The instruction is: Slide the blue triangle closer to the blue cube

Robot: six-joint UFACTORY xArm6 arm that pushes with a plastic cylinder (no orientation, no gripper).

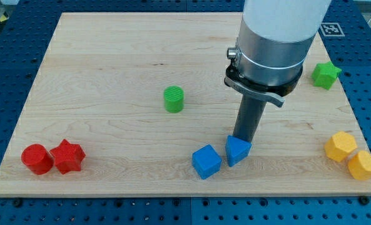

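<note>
The blue triangle (237, 150) lies near the board's bottom edge, right of centre. The blue cube (206, 162) sits just to its left and slightly lower, with a narrow gap or light contact between them; I cannot tell which. My tip (242, 140) is at the triangle's upper edge, touching or almost touching it from the view's top side. The dark rod rises from there into the large grey and white arm body above.
A green cylinder (173, 99) stands left of the rod. A red cylinder (36, 159) and red star (67, 156) sit at bottom left. A green star (325, 75) is at right; a yellow hexagon (340, 146) and yellow heart (365, 165) at bottom right.
</note>
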